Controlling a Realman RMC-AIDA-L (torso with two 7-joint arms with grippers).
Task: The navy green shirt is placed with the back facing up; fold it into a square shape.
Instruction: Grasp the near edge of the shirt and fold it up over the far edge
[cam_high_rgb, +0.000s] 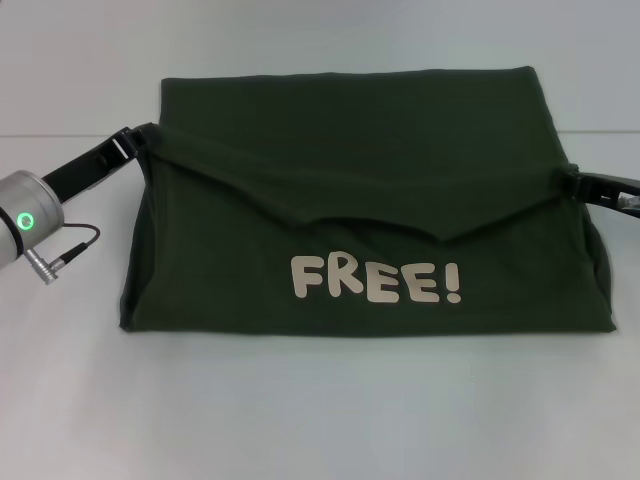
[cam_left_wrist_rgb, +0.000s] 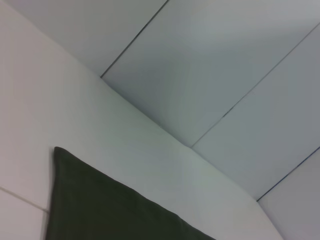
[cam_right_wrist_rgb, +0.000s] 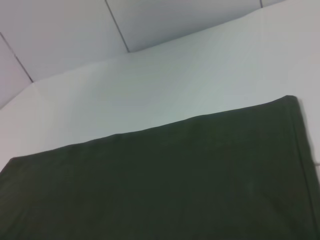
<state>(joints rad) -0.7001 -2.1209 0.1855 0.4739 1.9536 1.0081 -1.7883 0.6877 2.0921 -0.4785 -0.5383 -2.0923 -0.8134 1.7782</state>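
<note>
Both tool tips hidden in shirt (cam_high_rgb: 350, 150) folds

Before me: one navy green shirt (cam_high_rgb: 350, 190), lettered "FREE!" once; one table (cam_high_rgb: 300, 420) beneath it; two grippers of mine, left gripper (cam_high_rgb: 140, 140) and right gripper (cam_high_rgb: 580, 183).

Dark olive-green shirt (cam_high_rgb: 350, 150), pale beige "FREE!" lettering (cam_high_rgb: 376, 280), white table (cam_high_rgb: 300, 410)

Shirt (cam_high_rgb: 360, 150) on table (cam_high_rgb: 300, 420), between both end effectors.
</note>
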